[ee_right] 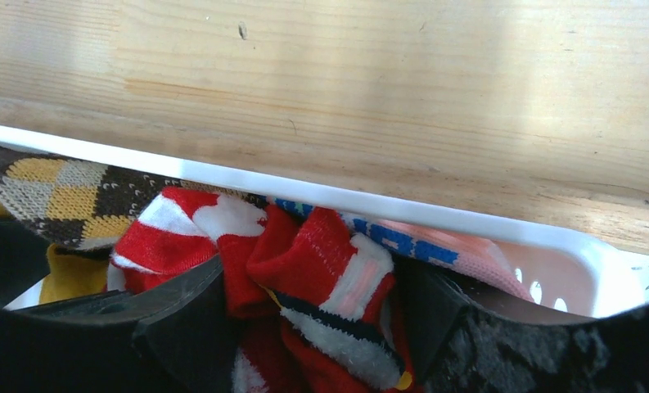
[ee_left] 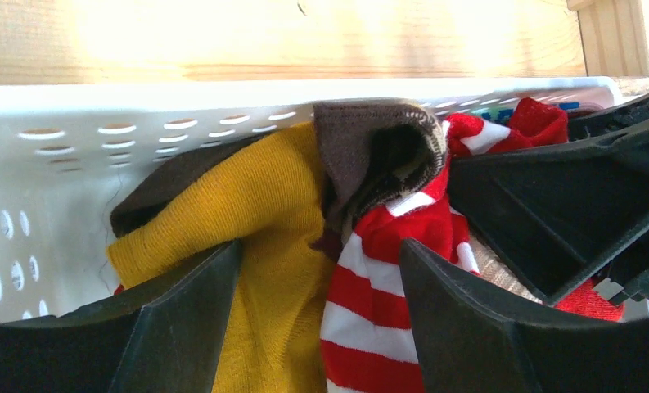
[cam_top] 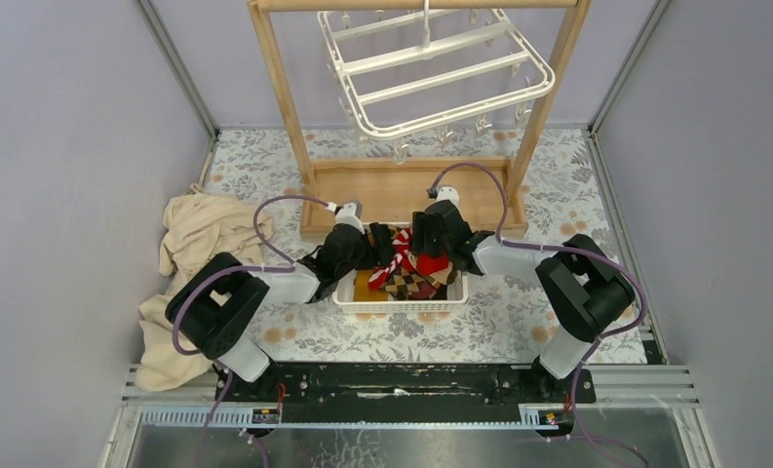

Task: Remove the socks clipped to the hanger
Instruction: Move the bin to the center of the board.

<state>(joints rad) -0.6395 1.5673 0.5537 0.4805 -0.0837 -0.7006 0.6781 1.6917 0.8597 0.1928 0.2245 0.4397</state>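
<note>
The white hanger [cam_top: 441, 73] hangs from the wooden rack, and none of its clips that show holds a sock. The socks lie heaped in a white basket [cam_top: 402, 304]. My left gripper [cam_top: 363, 249] is low in the basket's left side, open, with the mustard sock [ee_left: 255, 205] and the red-white striped sock [ee_left: 378, 303] lying between its fingers [ee_left: 182, 327]. My right gripper [cam_top: 426, 244] is open over the basket's far right, its jaws either side of a red sock with a white and navy band [ee_right: 321, 254]. The argyle sock [ee_right: 67, 192] and the pink sock [ee_right: 452, 246] lie beside it.
The wooden rack's base board [cam_top: 406, 190] stands right behind the basket, close to both grippers. A crumpled beige cloth [cam_top: 192, 253] lies on the table at the left. Grey walls close in both sides.
</note>
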